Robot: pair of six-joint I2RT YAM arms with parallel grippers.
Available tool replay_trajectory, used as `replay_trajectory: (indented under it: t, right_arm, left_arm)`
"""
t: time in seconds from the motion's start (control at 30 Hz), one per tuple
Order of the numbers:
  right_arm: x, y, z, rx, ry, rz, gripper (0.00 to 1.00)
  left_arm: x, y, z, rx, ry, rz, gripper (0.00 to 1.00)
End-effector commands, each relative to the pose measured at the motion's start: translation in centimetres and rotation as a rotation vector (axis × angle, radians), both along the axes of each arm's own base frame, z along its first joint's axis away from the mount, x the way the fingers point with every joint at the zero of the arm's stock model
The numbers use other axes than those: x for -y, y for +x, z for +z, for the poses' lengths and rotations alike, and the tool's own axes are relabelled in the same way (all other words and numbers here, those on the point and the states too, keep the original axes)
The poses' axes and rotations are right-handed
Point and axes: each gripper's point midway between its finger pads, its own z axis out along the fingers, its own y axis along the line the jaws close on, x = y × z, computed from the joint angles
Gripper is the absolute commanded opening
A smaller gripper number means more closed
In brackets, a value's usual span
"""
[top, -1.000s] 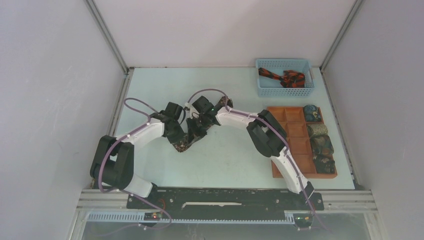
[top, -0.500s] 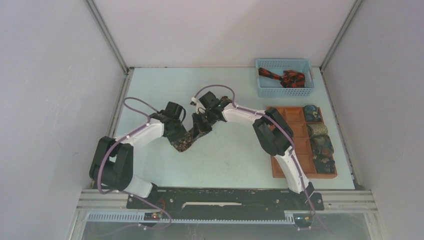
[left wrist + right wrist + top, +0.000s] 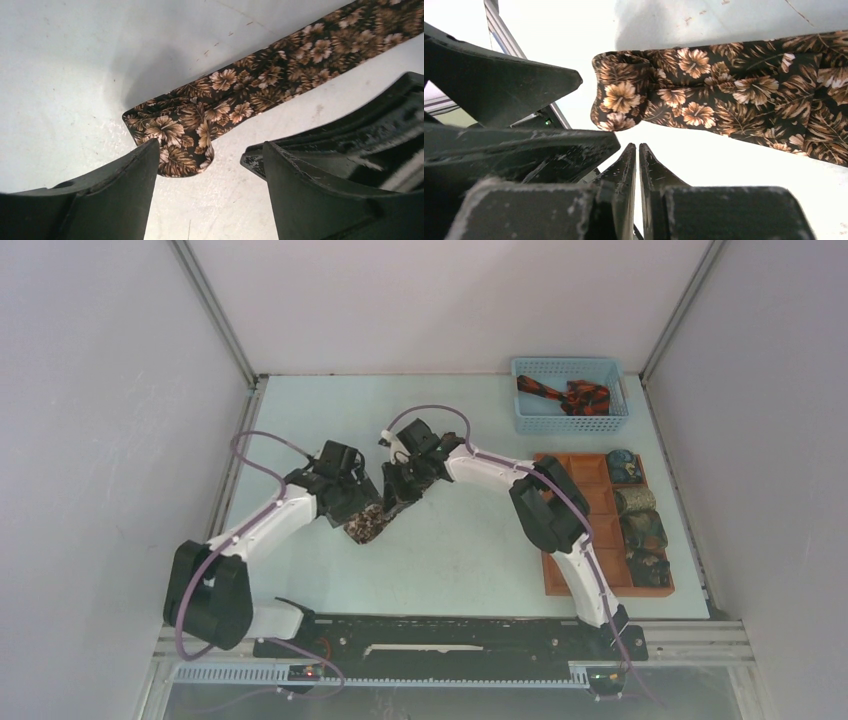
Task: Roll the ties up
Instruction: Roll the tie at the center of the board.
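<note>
A dark brown tie with tan floral print (image 3: 370, 524) lies on the table between the two arms. Its near end is folded over into a small loose roll (image 3: 185, 135), and the strip runs away from it (image 3: 734, 95). My left gripper (image 3: 210, 150) stands open just over that rolled end, its left finger (image 3: 125, 190) at the fabric's edge, nothing held. My right gripper (image 3: 638, 146) is shut and empty, its tips beside the roll. In the top view the left gripper (image 3: 358, 502) and right gripper (image 3: 398, 492) nearly meet.
A blue mesh basket (image 3: 570, 424) at the back right holds a black and red-orange tie (image 3: 566, 396). An orange-brown compartment tray (image 3: 590, 520) on the right carries several rolled ties (image 3: 640, 530) in its right column. White walls close in the table.
My left gripper has opened and let go of the tie's rolled end, which now rests on the table. The left arm swung slightly outward; the right gripper stayed shut and shifted a little back.
</note>
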Motion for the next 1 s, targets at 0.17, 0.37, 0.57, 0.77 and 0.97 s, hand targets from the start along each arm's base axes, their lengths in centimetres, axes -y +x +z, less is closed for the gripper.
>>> replay_trajectory:
  t: [0.17, 0.37, 0.57, 0.77, 0.97]
  right_arm:
    - [-3.8, -0.3, 6.8, 0.117, 0.124, 0.041, 0.12]
    - [-5.4, -0.7, 6.0, 0.106, 0.107, 0.064, 0.15]
    - [-6.2, -0.5, 4.3, 0.087, 0.076, 0.068, 0.14]
    - [-6.2, -0.5, 2.5, 0.063, 0.055, 0.072, 0.1]
    - [-5.4, 0.1, 1.3, 0.046, 0.035, 0.059, 0.08]
  left_arm:
    - [-3.2, -1.1, 4.2, 0.164, 0.049, 0.04, 0.8]
    - [-5.6, -3.4, 3.8, 0.211, 0.071, 0.095, 0.78]
    - [-6.5, -4.9, 3.2, 0.234, 0.065, 0.122, 0.78]
    - [-6.8, -5.3, 2.8, 0.24, 0.068, 0.131, 0.76]
    - [-6.9, -5.4, 2.5, 0.232, 0.075, 0.13, 0.74]
